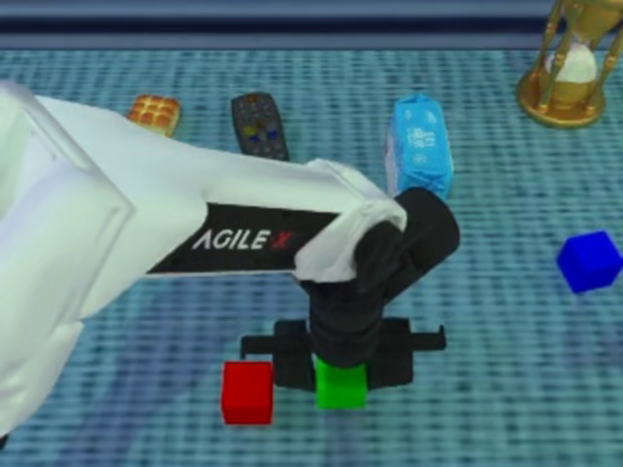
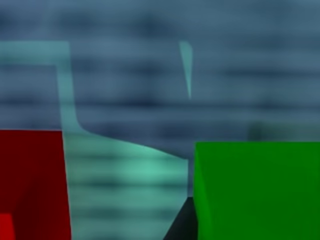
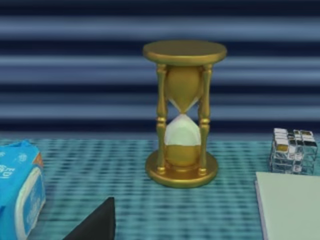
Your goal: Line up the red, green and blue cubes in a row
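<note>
While the left arm reaches across the middle of the table from the top view's left, its left gripper hangs directly over the green cube, near the front edge. Black fingers stand on either side of that cube, and I cannot tell whether they press on it or stand apart from it; the wrist hides the contact from above. In the left wrist view the green cube fills the near corner, with a dark finger showing just beside it.

Just to the left of the green cube sits the red cube, flat on the table, with a narrow strip of table surface showing between the two. They lie roughly in one line. Well apart from them, near the right edge of the table, rests the blue cube, turned at an angle to the other two.

Along the far side lie a waffle, a dark remote and a blue packet, and a golden hourglass stands at the far right corner.

Of the right arm nothing appears from above. Its wrist view looks at the hourglass, the blue packet, a mirrored puzzle cube and a pale flat pad; a dark tip shows at the edge, too little to tell how the right gripper's fingers stand.
</note>
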Robot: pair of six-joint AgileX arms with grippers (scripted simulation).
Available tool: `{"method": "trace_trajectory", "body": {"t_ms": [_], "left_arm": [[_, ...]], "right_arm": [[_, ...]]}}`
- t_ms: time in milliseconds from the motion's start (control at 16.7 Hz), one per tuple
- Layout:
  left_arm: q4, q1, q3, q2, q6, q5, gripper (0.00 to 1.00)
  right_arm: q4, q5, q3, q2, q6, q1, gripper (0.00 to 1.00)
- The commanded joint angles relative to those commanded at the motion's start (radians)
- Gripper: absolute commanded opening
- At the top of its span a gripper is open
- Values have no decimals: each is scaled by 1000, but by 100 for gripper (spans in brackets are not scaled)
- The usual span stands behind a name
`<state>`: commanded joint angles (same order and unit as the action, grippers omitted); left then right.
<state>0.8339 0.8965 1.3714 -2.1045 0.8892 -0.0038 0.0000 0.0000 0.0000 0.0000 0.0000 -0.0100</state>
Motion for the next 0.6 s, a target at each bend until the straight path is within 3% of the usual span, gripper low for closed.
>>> {"method": "trace_trajectory", "body": {"t_ms": [540,600], "left_arm": [[0,0,0,0,0,0,98],[0,0,0,0,0,0,100]], "right_arm": [[0,0,0,0,0,0,100],[0,0,0,0,0,0,100]]}}
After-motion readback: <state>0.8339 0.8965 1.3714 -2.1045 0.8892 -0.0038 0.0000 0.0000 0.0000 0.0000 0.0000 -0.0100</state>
